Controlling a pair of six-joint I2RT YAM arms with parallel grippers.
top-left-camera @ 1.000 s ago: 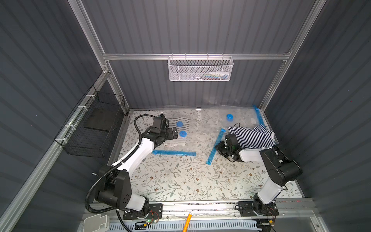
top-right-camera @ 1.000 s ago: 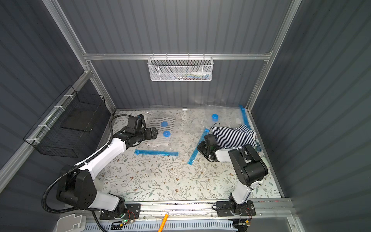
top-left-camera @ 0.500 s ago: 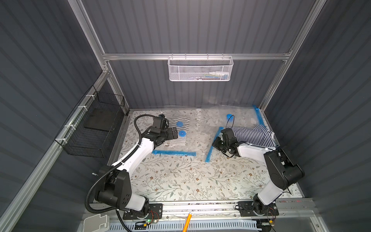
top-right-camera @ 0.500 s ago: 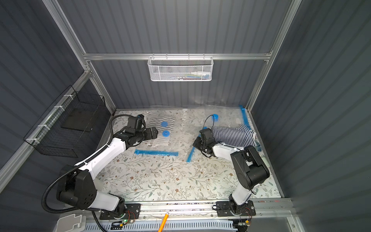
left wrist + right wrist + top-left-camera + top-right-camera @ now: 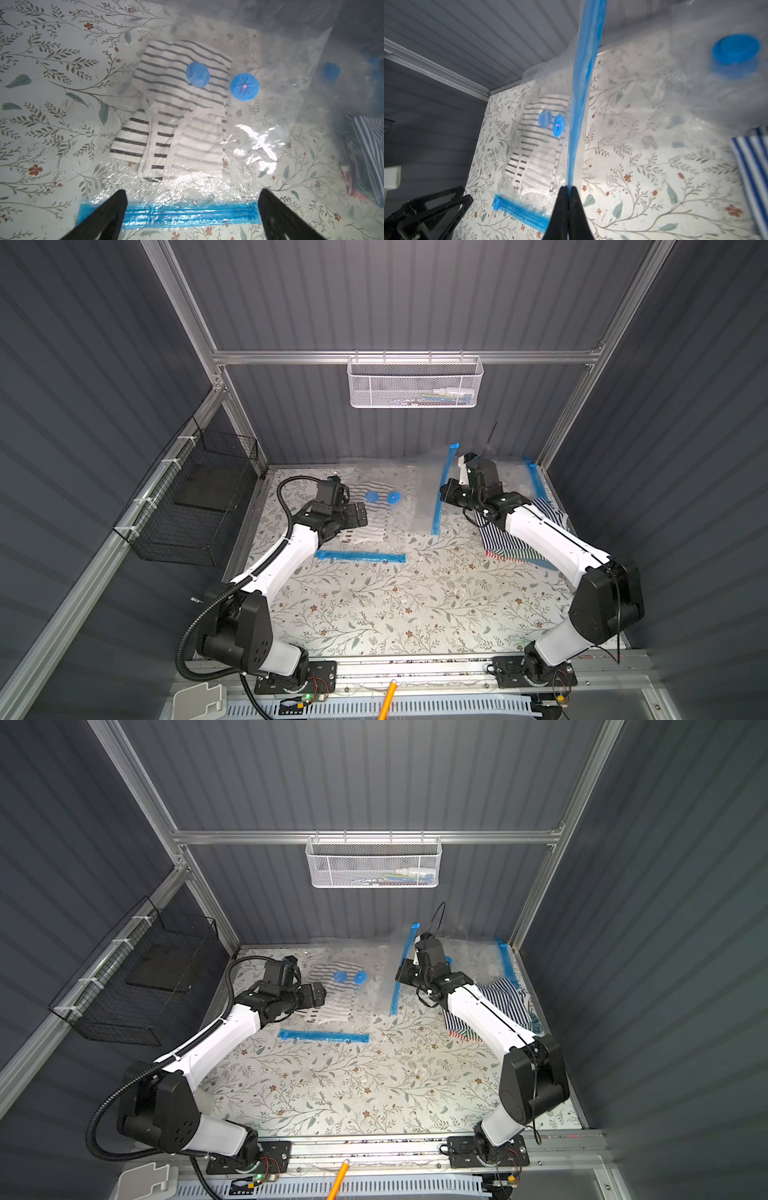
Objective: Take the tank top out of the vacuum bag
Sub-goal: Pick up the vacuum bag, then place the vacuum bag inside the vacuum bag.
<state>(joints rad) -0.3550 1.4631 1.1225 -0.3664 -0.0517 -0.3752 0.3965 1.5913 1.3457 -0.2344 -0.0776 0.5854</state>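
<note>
Blue zip strip (image 5: 580, 108) of crinkly vacuum bag (image 5: 685, 99) sits pinched in right gripper (image 5: 569, 188); left gripper (image 5: 192, 191) gapes.

3 clear vacuum bags, each with a blue zip strip. The left bag (image 5: 401, 522) lies flat on the table, with 1 blue disc of its own. Inside is a folded white top (image 5: 182, 104) with dark stripes, straps toward the left strip (image 5: 359, 558). The middle bag (image 5: 695, 93) is raised by its strip (image 5: 583, 104), pinched in the closed right tool (image 5: 568, 190). A navy-striped top (image 5: 509, 998) lies folded on the table beside it. Whether any of it is inside, I cannot tell.
</note>
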